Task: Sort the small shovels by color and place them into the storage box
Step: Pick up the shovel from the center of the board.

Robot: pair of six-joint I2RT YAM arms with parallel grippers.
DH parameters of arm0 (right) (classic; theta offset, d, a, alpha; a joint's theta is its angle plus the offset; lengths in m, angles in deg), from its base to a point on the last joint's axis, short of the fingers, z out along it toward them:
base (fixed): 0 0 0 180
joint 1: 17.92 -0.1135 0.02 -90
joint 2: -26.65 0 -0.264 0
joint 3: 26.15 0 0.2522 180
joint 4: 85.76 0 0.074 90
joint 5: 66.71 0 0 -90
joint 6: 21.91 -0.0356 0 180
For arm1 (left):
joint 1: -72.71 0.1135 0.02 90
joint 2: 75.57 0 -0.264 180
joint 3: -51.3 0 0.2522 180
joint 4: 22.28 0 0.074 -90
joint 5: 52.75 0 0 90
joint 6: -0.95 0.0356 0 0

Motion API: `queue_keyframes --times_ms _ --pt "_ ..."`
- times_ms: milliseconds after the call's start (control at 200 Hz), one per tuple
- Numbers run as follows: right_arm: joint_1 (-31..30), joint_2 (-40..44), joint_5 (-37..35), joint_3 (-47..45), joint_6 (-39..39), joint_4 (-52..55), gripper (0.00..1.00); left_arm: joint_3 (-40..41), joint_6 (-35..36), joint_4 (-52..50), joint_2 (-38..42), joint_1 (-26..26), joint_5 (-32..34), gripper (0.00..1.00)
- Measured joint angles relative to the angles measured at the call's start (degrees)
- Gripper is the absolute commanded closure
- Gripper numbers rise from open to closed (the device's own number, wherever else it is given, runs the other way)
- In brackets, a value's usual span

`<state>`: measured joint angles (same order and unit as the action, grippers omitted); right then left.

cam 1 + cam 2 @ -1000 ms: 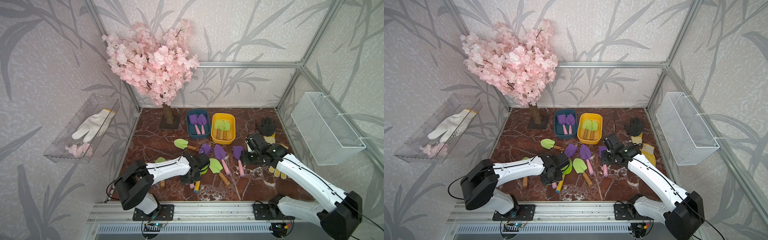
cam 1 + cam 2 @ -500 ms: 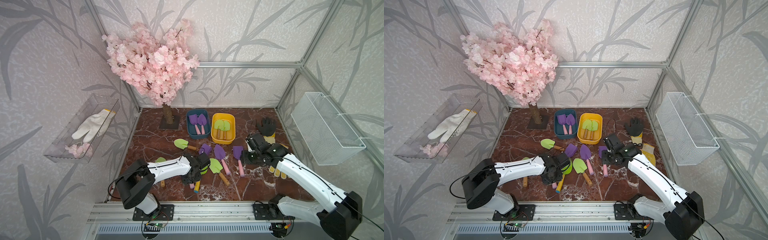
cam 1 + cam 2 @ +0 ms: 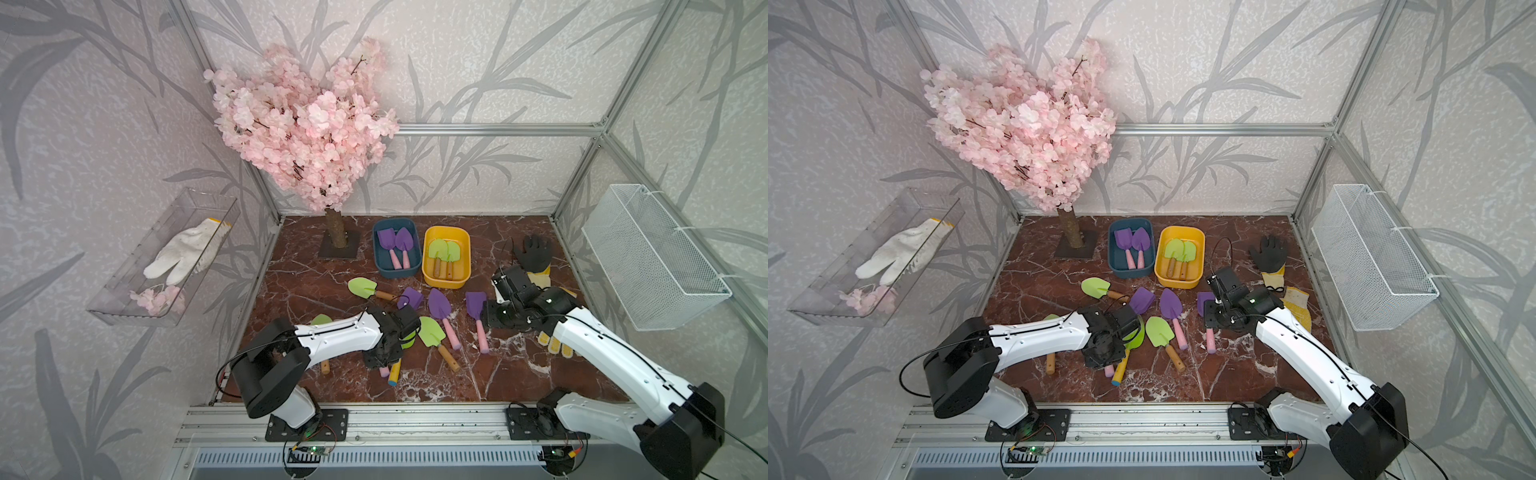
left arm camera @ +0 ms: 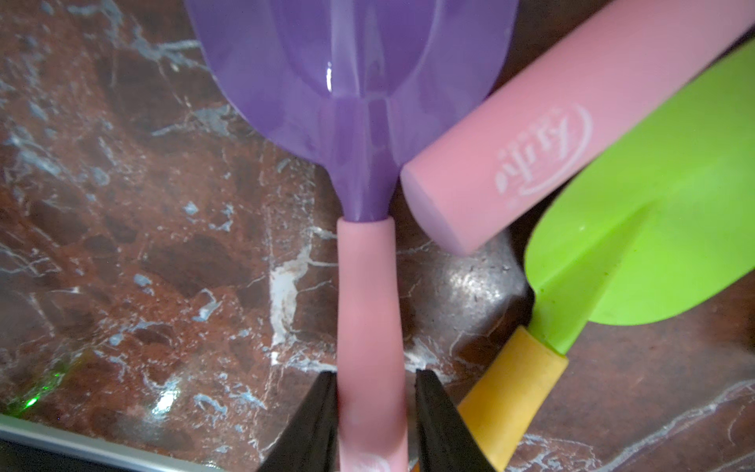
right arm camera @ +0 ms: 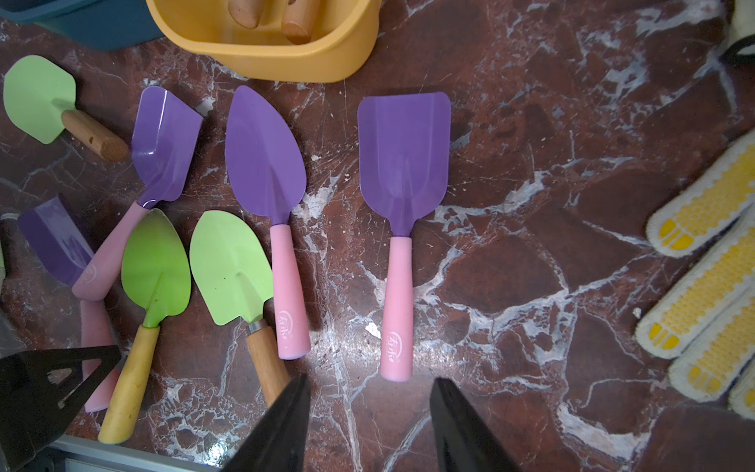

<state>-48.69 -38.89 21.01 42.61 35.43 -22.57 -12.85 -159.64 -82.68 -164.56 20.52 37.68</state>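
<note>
My left gripper (image 4: 371,376) is closing on the pink handle of a purple shovel (image 4: 351,61), low over the floor near the front left. In both top views its wrist (image 3: 380,359) hides most of that shovel. A yellow-handled green shovel (image 4: 653,229) lies right beside it. My right gripper (image 5: 369,380) is open and holds nothing. It hovers just behind the handle of a square purple shovel (image 5: 404,151). The blue box (image 3: 376,249) holds two purple shovels (image 3: 395,241). The yellow box (image 3: 467,257) holds two green shovels (image 3: 442,250). Several more shovels (image 3: 439,303) lie loose between the arms.
A pink blossom tree (image 3: 336,232) stands at the back left. A black glove (image 3: 534,251) and yellow-dotted gloves (image 5: 702,286) lie at the right. A wire basket (image 3: 652,257) hangs on the right wall. A clear shelf with a white glove (image 3: 183,253) hangs on the left wall.
The left jaws have closed in on the pink handle. Neither arm has visibly shifted.
</note>
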Motion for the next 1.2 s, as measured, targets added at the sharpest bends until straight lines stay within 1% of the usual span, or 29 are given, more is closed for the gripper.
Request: queue_keyframes --times_ms 525,900,1200 --pt "0.09 0.00 0.07 0.00 0.00 0.00 0.48 0.37 -0.15 -0.37 0.07 0.33 0.15 0.76" --pt "0.09 0.00 0.28 0.00 0.00 -0.02 0.48 0.35 -0.04 -3.34 0.07 1.79 1.92 0.77" --pt "0.09 0.00 0.26 0.00 0.00 0.02 0.48 0.28 1.22 -4.39 0.07 4.26 2.97 0.77"
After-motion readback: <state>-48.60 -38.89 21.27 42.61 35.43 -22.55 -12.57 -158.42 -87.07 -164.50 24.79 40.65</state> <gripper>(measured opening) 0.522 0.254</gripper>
